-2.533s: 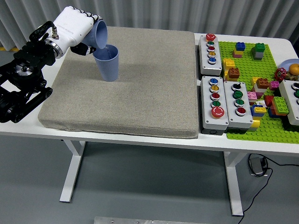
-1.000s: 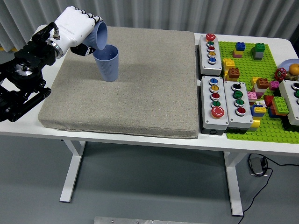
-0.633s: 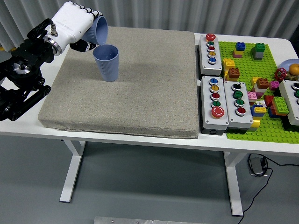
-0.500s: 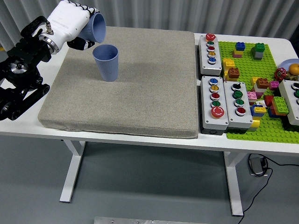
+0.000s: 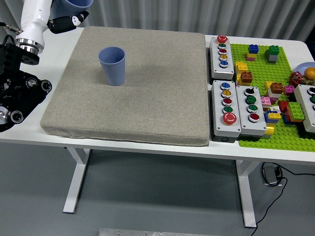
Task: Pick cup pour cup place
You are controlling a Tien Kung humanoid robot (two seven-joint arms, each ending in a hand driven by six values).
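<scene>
head view: left robot hand [image 5: 42, 14] up at the top left corner, partly cut off by the frame edge, white shell above a black arm [image 5: 17, 83] along the left side. wrapped around a blue held cup [image 5: 74, 3], only its lower rim showing at the very top, with dark fingertips [image 5: 74, 20] poking out just under it. well below and to the right of that robot hand, a second blue cup [image 5: 112, 65] upright on the grey mat [image 5: 147, 108], mouth open upward, apart from the held one and touching nothing but the mat. mat lying flat over most of the white counter [image 5: 147, 146], its left edge beside the arm. far to the right of the robot hand, three grey button boxes [image 5: 222, 51] past the mat's right edge, each with coloured round buttons: one farther back, two side by side nearer the front. beyond these, farthest from the robot hand, a green baseplate [image 5: 256, 132] strewn with coloured toy bricks [image 5: 271, 53], plus part of another button box [image 5: 307, 105] at the right frame edge and a bowl [image 5: 305, 69] with small items cut off there. under the counter, white legs and a black cable with a power brick [image 5: 270, 173] on the grey floor. right robot hand not visible anywhere.
</scene>
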